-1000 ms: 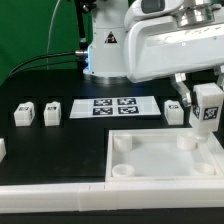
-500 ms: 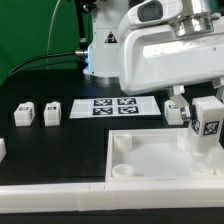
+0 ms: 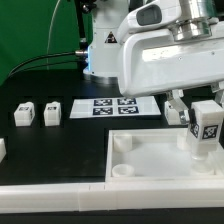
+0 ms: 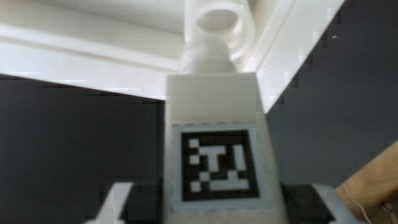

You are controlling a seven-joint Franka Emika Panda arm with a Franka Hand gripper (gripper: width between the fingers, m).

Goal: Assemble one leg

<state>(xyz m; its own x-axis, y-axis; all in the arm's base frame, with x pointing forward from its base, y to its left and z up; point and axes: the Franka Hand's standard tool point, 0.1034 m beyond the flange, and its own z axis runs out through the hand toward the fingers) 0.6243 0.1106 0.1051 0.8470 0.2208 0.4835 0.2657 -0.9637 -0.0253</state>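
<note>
My gripper (image 3: 205,120) is shut on a white leg (image 3: 207,128) with a black-and-white tag. It holds the leg upright over the near right corner socket (image 3: 187,142) of the white tabletop (image 3: 150,160). In the wrist view the leg (image 4: 217,130) fills the middle between my fingers (image 4: 128,200), and its tip points at a round socket (image 4: 217,20). Two more legs (image 3: 23,113) (image 3: 52,112) stand at the exterior view's left. Another leg (image 3: 175,113) stands behind my gripper.
The marker board (image 3: 115,107) lies at the middle back. The robot base (image 3: 100,50) stands behind it. A small white block (image 3: 2,150) sits at the exterior view's left edge. A white rail (image 3: 50,190) runs along the front.
My gripper has moved down with the leg, bringing its lower end to the tabletop's near right corner socket.
</note>
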